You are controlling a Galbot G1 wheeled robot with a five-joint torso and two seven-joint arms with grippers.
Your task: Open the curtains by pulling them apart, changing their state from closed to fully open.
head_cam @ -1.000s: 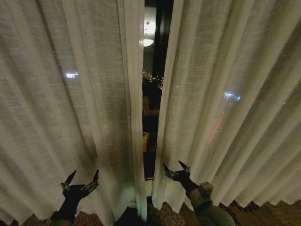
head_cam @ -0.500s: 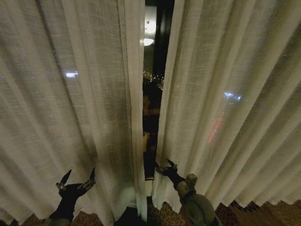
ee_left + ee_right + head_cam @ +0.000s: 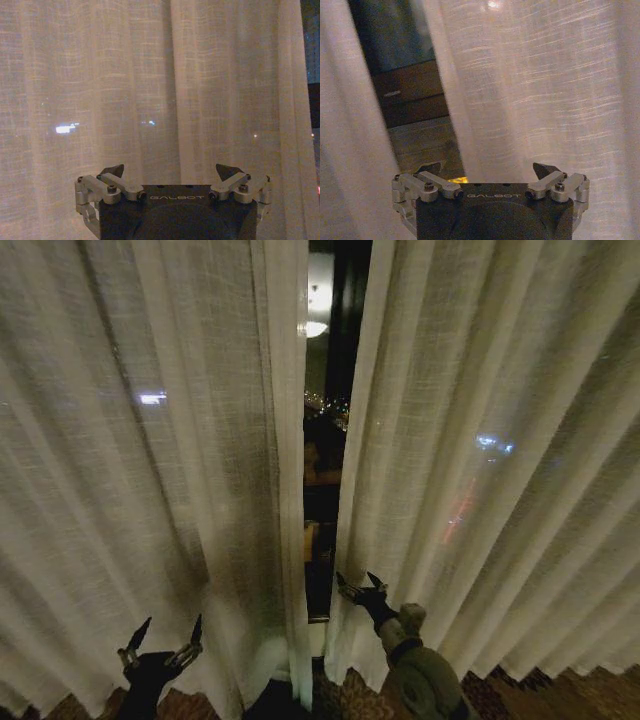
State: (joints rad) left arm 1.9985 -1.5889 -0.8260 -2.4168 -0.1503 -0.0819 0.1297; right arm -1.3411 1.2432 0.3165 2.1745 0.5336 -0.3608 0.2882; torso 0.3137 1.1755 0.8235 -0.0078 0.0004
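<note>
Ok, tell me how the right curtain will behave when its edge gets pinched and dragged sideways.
The right curtain looks thin and sheer, since lights show through it, so it is probably light and floppy. Its long pleats suggest that it would bunch up rather than slide as one stiff sheet. The open right tool sits by its inner edge; loose fabric may slip out of a shallow pinch.

Curtains (image 3: 150, 490) cut off at frame top; left arm cropped below.

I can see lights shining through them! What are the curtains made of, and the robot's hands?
The curtains look like thin, sheer, cream woven cloth: threads show and window lights glow through. The left hand and right hand seem to be dull silver metal with dark tips.
</note>
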